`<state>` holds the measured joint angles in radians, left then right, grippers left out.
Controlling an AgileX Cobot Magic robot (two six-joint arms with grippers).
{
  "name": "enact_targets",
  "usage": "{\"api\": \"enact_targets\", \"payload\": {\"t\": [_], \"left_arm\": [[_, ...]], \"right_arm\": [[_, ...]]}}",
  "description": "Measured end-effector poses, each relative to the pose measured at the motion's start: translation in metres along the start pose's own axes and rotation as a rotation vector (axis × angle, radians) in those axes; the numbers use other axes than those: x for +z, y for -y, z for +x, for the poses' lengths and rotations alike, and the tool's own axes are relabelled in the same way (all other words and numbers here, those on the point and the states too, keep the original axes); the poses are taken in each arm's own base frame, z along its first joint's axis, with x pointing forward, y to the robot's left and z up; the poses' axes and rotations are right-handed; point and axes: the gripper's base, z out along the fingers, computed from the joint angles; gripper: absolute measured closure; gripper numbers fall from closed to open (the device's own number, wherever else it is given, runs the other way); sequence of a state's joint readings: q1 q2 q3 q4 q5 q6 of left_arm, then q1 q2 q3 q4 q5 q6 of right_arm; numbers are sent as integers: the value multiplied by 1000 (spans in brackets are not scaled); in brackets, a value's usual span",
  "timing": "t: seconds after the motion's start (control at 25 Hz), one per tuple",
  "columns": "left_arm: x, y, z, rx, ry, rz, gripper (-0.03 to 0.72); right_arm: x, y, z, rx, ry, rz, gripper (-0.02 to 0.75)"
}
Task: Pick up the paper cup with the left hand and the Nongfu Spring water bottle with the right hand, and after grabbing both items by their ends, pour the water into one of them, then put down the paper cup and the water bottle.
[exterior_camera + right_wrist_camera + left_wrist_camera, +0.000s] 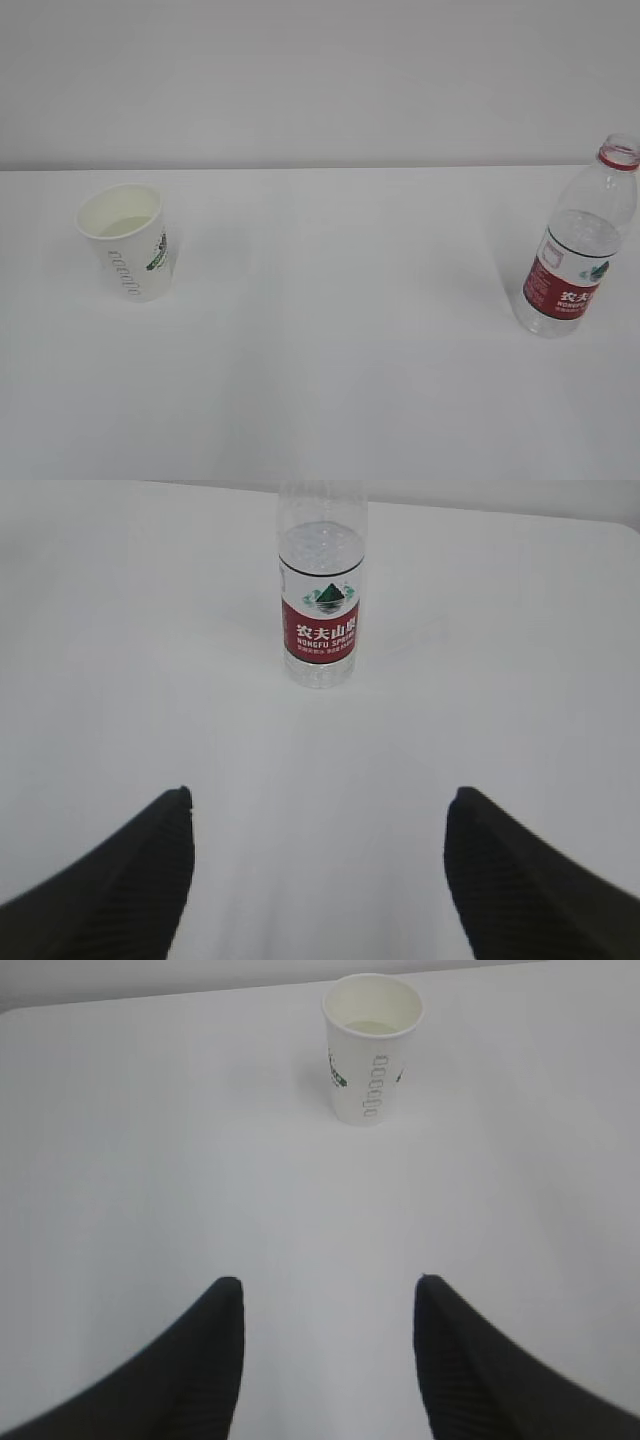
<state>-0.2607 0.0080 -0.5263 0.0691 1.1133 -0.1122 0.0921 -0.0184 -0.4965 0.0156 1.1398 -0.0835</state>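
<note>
the top of the nongfu spring water bottle [322,590] is running off the upper edge of the right wrist frame, so its neck and mouth are not showing there. in the exterior frame, the bottle's right shoulder is sitting against the right edge. both wrist frames are cutting off the gripper fingers [190,1370] [120,880] at the bottom edge. the small lettering on the paper cup [128,240] is staying too blurred to read.

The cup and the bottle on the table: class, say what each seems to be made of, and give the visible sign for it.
The paper cup: looks like matte white paper, opaque, with printed green logo and lettering and a rolled rim. The Nongfu Spring water bottle: apparently clear glossy plastic, see-through and ribbed, with a red ring at the neck and a printed red-and-white label, probably film.
</note>
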Motion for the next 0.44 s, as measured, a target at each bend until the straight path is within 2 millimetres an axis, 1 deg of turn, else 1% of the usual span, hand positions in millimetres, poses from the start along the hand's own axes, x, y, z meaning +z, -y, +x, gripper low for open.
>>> {"api": "enact_targets", "payload": {"t": [0.44], "left_arm": [[0, 0, 0, 0, 3, 0, 289]], "right_arm": [[0, 0, 0, 0, -1, 0, 150]]}}
